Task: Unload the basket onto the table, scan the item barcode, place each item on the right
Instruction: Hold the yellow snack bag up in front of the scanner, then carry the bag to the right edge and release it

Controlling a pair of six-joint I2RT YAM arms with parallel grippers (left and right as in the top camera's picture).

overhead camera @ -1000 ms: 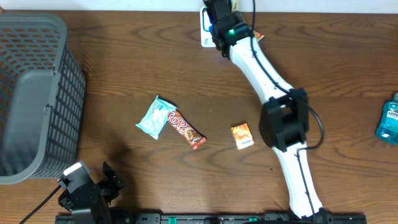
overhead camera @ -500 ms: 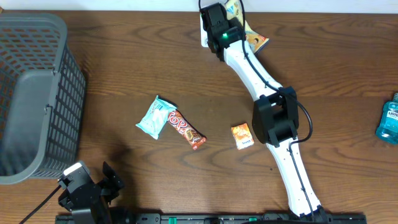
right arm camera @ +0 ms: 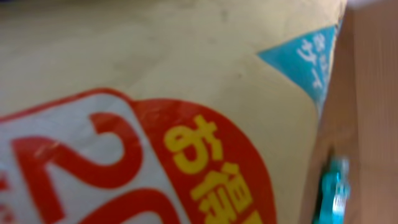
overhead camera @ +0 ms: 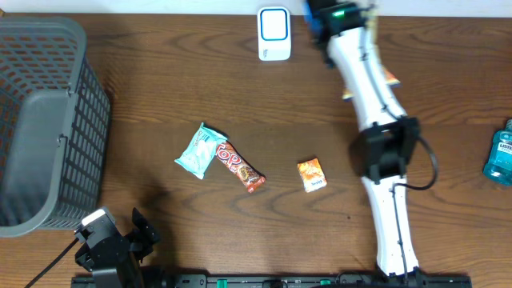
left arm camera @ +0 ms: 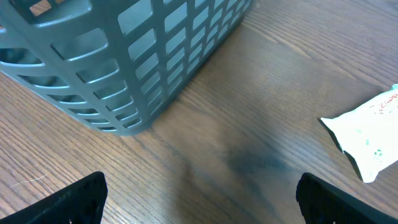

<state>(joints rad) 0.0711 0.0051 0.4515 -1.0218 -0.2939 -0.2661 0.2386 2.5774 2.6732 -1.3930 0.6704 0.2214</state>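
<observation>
Starting at the left, the grey basket [overhead camera: 80, 112] is standing idle. The left gripper [left arm camera: 200, 186] is hovering low over the table [overhead camera: 160, 72] beside it, jaws spread wide with nothing between them. Toward the middle, a mint-white wrapper [overhead camera: 200, 150], a red candy bar [overhead camera: 240, 166] and a small orange sachet [overhead camera: 312, 174] are lying untouched, the first two touching.

Further right, the white scanner [overhead camera: 274, 34] is sitting at the far edge. The right gripper [overhead camera: 334, 14] is reaching just beyond it to the right, pinched almost fully closed. A cream snack packet [right arm camera: 155, 93] with a red label is filling the wrist view, so the gripper is probably clamping that packet, though its fingers are hidden. The packet is hanging near the scanner, off to the right and not over its face.

Carrying the packet away from the scanner is looking like the step in hand. The next move is calling for setting the packet down to the right, clear of the scanner. Where the barcode is sitting, I cannot tell.
</observation>
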